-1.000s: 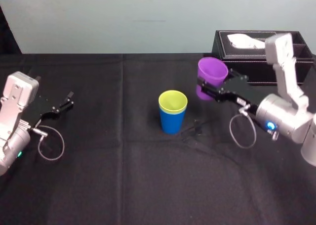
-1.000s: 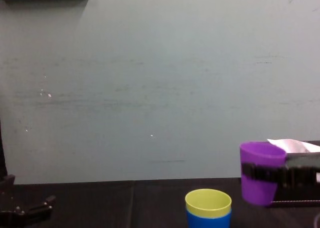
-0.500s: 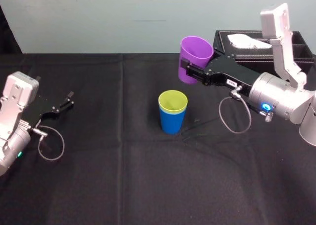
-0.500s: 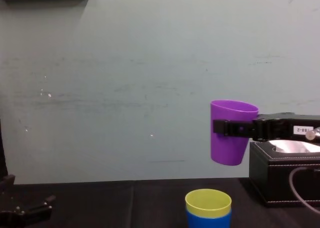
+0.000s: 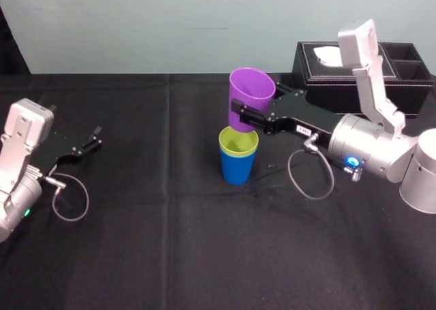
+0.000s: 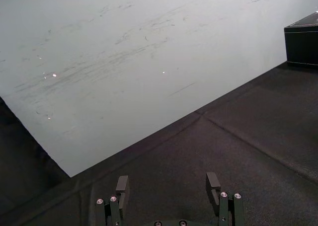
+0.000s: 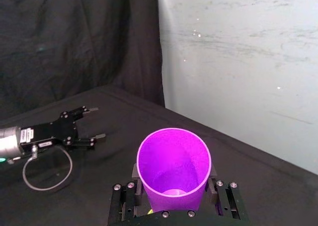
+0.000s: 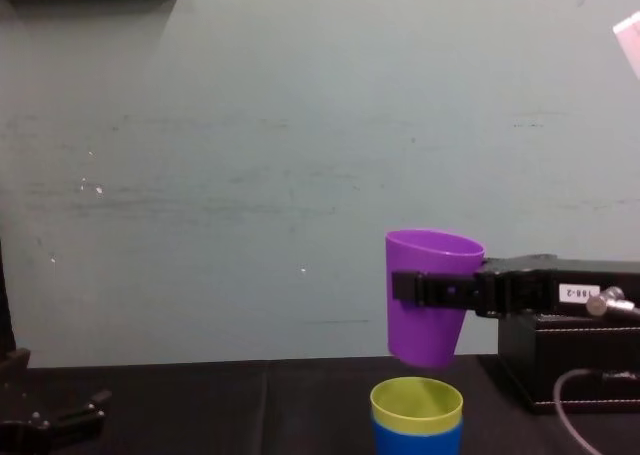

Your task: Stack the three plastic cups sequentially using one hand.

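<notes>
The right pincer (image 5: 240, 112) reaches in from the right side over the middle of the counter (image 5: 170, 242), its long black fingers clamped on either side of the purple cup (image 5: 251, 92). It holds the cup upright in the air, mouth up. From the chest camera the purple cup (image 8: 430, 320) hangs just above the other two with a narrow gap under its base, so it touches nothing below. There the pincer (image 8: 420, 287) grips it about halfway up its wall. The yellow-green cup (image 5: 238, 141) sits nested inside the blue cup (image 5: 237, 168), and that pair stands upright on the black cloth almost straight under the purple one. The right wrist camera looks down into the purple cup's (image 7: 174, 161) open mouth, fingers pressed to both sides.

Behind the right arm, at the far right of the counter, is a black tissue box (image 5: 409, 85).

The left pincer (image 5: 97, 137) rests low at the far left of the counter, well apart from the cups, its fingers (image 6: 121, 184) spread and holding nothing.
</notes>
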Robot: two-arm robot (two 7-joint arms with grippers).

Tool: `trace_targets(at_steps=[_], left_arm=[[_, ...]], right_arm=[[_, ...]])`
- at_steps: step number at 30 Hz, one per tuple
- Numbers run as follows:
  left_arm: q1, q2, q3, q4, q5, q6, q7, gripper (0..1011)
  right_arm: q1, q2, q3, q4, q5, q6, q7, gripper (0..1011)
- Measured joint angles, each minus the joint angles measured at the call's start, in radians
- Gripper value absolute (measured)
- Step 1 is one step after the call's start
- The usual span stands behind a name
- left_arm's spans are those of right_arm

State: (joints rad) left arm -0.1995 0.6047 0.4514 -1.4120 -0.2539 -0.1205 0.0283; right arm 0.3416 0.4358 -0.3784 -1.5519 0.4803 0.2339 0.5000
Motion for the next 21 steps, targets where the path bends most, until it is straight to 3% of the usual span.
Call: trace_targets(at_steps=[21], left_arm=[[0.000, 0.000, 0.000, 0.000, 0.000, 0.000, 0.000, 1011]], right_arm=[[0.021, 0.020, -0.066, 0.052, 0.014, -0.041, -0.011, 724]])
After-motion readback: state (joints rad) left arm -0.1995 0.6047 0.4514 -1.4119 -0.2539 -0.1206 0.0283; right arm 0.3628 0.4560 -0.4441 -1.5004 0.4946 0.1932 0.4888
